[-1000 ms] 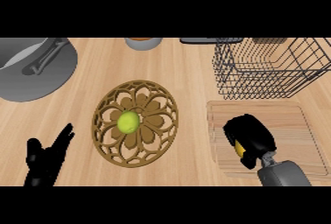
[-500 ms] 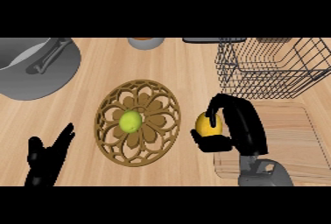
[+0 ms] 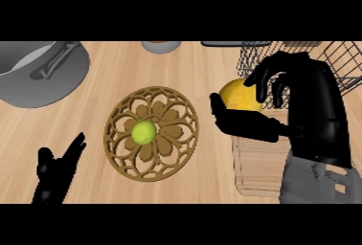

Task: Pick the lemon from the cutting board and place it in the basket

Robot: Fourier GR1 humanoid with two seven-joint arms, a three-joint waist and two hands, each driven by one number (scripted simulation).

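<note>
The lemon [image 3: 239, 95] is clasped by the curled right hand [image 3: 249, 125] beside the wire basket [image 3: 338, 53]; the left hand [image 3: 55, 173] is held open.

This is a kitchen: a wooden worktop [image 3: 141, 67] carries a grey cooking pot [image 3: 28, 86], a wire basket [image 3: 346, 55], a wooden cutting board [image 3: 258, 165] and a round carved trivet [image 3: 173, 115].
</note>
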